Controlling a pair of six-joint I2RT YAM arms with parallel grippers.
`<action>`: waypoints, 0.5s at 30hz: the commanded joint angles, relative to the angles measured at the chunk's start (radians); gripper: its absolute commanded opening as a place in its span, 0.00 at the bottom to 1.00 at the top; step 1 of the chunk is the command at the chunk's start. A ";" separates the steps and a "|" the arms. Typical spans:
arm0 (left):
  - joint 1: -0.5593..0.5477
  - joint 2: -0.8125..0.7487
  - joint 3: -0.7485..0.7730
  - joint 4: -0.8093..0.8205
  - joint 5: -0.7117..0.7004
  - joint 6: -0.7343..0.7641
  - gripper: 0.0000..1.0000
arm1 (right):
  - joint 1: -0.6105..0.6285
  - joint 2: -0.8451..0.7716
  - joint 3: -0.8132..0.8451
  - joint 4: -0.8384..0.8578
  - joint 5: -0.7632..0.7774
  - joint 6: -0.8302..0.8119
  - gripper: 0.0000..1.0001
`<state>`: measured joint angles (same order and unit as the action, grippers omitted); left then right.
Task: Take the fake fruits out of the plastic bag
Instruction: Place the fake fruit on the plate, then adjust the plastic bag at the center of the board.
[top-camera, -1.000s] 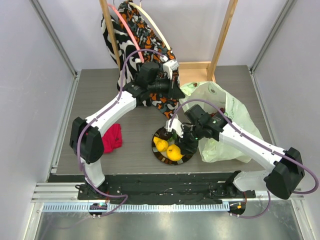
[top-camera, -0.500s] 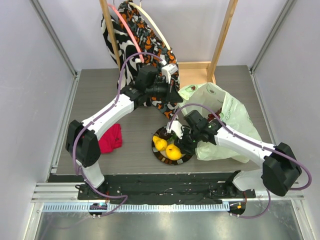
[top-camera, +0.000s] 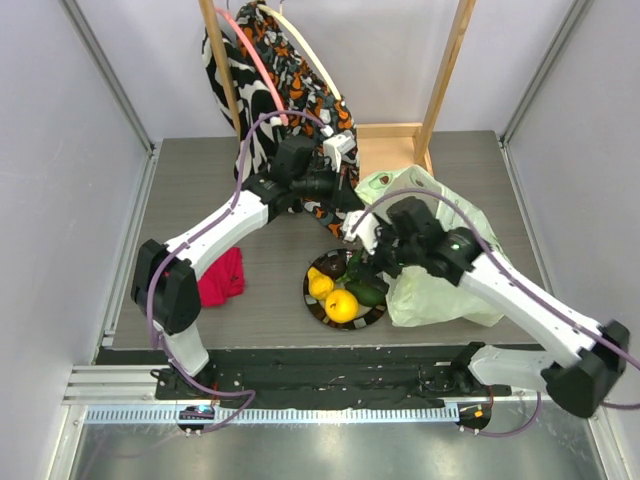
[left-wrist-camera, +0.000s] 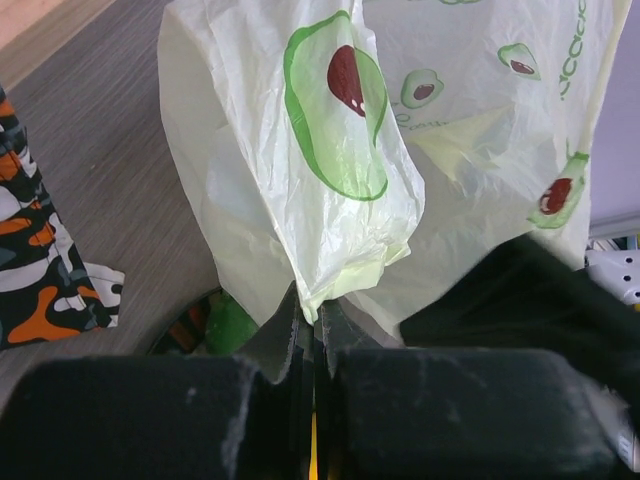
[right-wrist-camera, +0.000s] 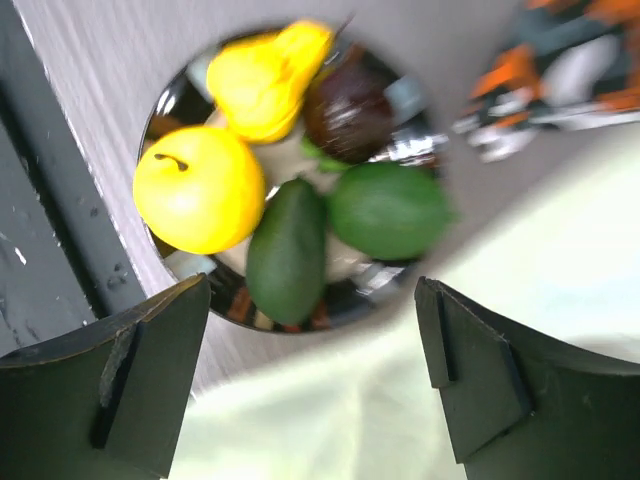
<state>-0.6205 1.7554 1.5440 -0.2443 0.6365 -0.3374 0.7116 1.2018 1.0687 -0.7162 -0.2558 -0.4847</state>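
Five fruits (top-camera: 342, 303) are sitting on the plate (top-camera: 377, 314), near-centre of the table: lemon (right-wrist-camera: 262, 72), yellow round one (right-wrist-camera: 198, 190), dark one (right-wrist-camera: 348, 112) and two green ones (right-wrist-camera: 288, 250), all bunched together and touching. The bag (top-camera: 450, 285) is lying just right of the plate, its edge overlapping the plate's right rim. The left gripper (left-wrist-camera: 315, 325) is pinching a fold of the bag on the far side of the plate, fingers clamped tight on the film. The right gripper (right-wrist-camera: 310, 300) is hovering over the plate, fingers spread wide, gripping nothing. Can't tell what the bag is holding inside.
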 joint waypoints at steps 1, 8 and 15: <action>-0.001 -0.071 -0.018 0.034 0.046 -0.008 0.00 | -0.006 -0.163 0.060 -0.138 0.148 -0.015 0.89; -0.001 -0.141 -0.105 0.033 0.115 -0.014 0.00 | -0.035 -0.286 -0.237 -0.259 0.614 -0.187 0.81; -0.005 -0.201 -0.157 0.033 0.160 -0.009 0.00 | -0.170 -0.606 -0.409 -0.379 0.793 -0.437 0.79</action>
<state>-0.6216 1.6207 1.4052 -0.2432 0.7418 -0.3428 0.5896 0.7570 0.6796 -1.0203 0.3634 -0.7425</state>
